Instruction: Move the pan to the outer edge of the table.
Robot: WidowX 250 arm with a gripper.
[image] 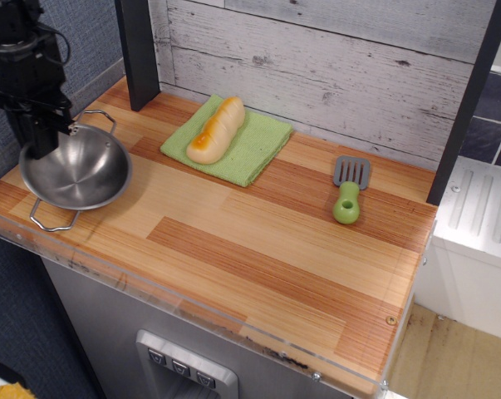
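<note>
— At the far left corner of the countertop, what is the gripper (41, 143) doing?

— It comes straight down from above and its black body meets the rear rim of the pan (74, 170). One fingertip shows inside the bowl, the other is hidden behind that rim and the arm's own bulk, so it cannot be told whether they pinch the steel or stand apart from it. Contact at the rim looks likely; a firm hold is only a guess.

— And where is the pan?

— On the left end of the table (258, 249), close to both the left side and the clear front strip. Its bowl faces up and shows nothing else inside. One wire handle pokes toward the front edge, the other toward the back wall. It seems slightly tipped, though whether it rests flat on the wood or hangs just above is hard to say.

— Why grip at the rim?

— Probably because the rim gives a thin lip a pincer can clamp from above, while the wire loops are slender and would swing.

— What else lies on the table?

— A green cloth (258, 145) with a bread roll (217, 129) on it, near the back wall and well apart from the pan, and a green-handled spatula (348, 189) further right. Neither stands in the way.

— How far along is the job?

— Judging by its position near the edge, the move looks almost finished; letting go and lifting clear would remain.
</note>
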